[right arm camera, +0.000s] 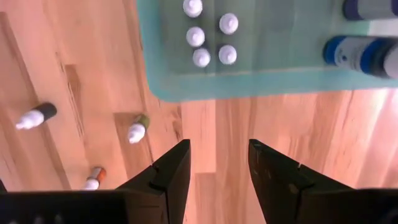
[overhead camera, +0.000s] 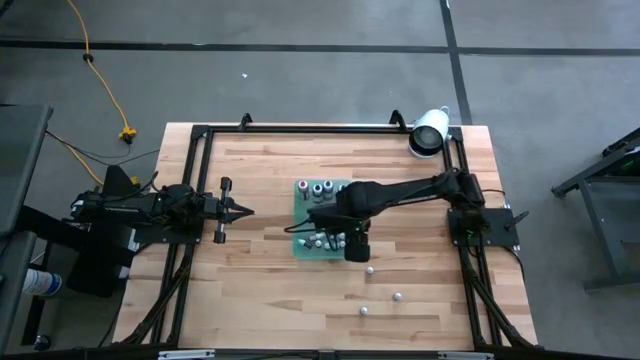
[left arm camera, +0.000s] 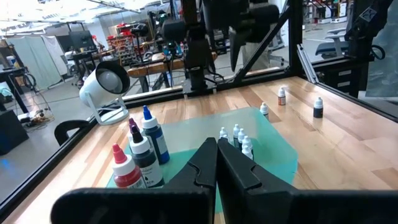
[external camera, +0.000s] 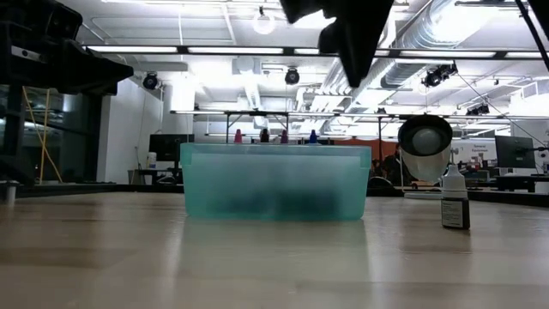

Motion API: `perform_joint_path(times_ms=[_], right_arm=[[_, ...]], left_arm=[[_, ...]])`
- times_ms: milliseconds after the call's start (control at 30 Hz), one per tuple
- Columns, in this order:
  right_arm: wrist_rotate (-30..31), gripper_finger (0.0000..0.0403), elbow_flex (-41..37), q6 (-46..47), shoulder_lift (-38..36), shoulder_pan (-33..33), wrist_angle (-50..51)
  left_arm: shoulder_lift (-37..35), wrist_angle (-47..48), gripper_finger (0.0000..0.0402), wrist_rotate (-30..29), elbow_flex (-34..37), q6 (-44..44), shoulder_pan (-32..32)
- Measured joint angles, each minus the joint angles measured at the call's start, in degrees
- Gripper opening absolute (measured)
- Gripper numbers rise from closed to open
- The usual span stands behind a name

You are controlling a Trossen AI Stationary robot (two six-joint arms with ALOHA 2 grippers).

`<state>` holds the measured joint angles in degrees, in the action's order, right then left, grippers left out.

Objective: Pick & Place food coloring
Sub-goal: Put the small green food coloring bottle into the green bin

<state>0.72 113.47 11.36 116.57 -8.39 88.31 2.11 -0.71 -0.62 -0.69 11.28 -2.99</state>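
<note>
Right now we see small bottles (right arm camera: pixel 210 38) standing upright in the green tray (right arm camera: pixel 249 81), caps up, with taller bottles (left arm camera: pixel 142 152) beside them. Three loose bottles (overhead camera: pixel 371 270) stand upright on the table (overhead camera: pixel 260 300) just beyond the tray. Our right gripper (right arm camera: pixel 214 165) hovers over bare wood at the tray's edge, fingers half open, empty. Our left gripper (overhead camera: pixel 243 209) waits well apart, fingers pressed together, empty.

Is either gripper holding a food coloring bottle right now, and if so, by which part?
Nothing is held. The right gripper hangs open over bare wood beside the green tray, nothing between its fingers. The left gripper waits shut and empty.
</note>
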Motion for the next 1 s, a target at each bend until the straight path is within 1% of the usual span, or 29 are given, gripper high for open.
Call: perform_joint_path(times_ms=[167,233,300,400,600,733,867,1000], right_arm=[[1.03,0.0148,-0.07,1.99,-2.77,-1.92,1.74],[1.4,0.0148,-1.87,3.42,-4.82,-2.97,0.82],[1.46,0.0148,-5.51,5.43,-7.51,-4.21,0.13],[1.28,0.0148,-13.67,9.59,-12.18,-6.57,-2.71],[-1.47,0.0148,-31.68,20.21,-24.22,-13.14,-16.65],[-4.12,0.0148,-41.8,25.46,-29.13,-18.72,-27.92],[-6.64,0.0148,-47.86,27.2,-30.44,-23.82,-36.86],[-7.47,0.0148,-50.01,25.65,-29.95,-27.23,-43.05]], left_arm=[[0.0,0.0,0.0,0.0,0.0,0.0,0.01],[0.01,0.01,0.0,0.0,0.0,-0.01,0.0],[0.0,0.0,0.0,0.0,0.0,0.01,0.01],[0.0,0.0,0.0,0.0,0.0,-0.01,0.01],[0.02,0.01,0.0,0.0,0.0,0.0,0.01],[0.02,0.01,0.0,0.0,0.0,-0.01,-0.01],[0.0,0.0,0.0,0.0,0.0,-0.01,-0.01],[0.0,0.02,0.0,0.0,0.0,-0.01,0.0]])
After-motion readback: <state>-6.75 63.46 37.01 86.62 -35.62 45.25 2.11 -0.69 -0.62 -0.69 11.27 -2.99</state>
